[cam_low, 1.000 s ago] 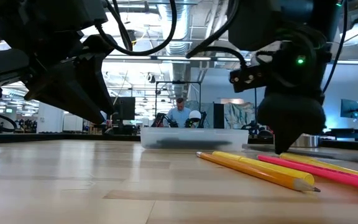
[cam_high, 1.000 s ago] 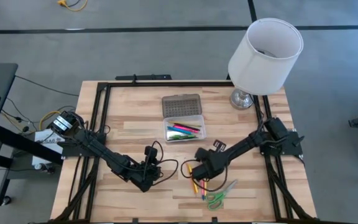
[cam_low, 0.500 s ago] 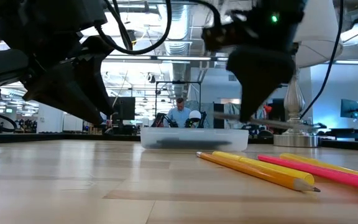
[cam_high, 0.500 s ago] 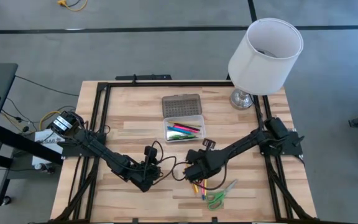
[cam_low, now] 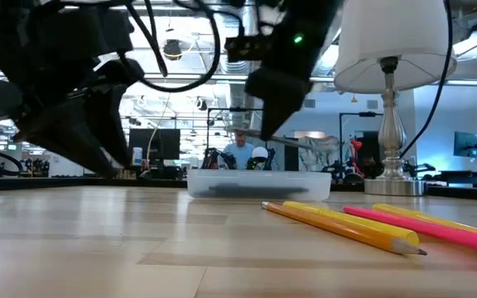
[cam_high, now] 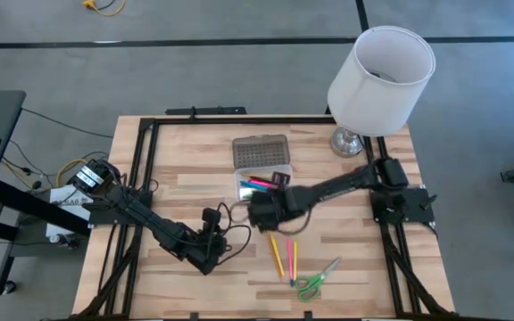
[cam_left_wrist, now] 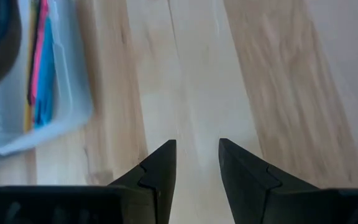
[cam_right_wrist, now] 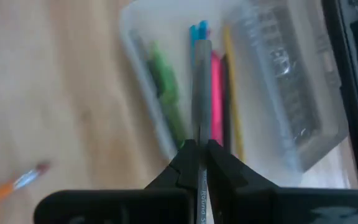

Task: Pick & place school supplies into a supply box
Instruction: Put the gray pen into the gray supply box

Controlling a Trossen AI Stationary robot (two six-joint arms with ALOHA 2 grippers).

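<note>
supply box: lid open; holds green, blue, pink, yellow pens
right gripper: pinching grey pen, lengthwise over box
left gripper: fingers spread, empty

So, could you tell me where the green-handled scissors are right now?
In the high view, the green-handled scissors lie near the table's front edge, right of centre, beside the loose pencils.

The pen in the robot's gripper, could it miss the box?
Maybe. The right gripper pinches a thin grey pen near its middle above the supply box; if tilted, it might catch the rim. The box already holds several pens, so it could rest on top.
</note>
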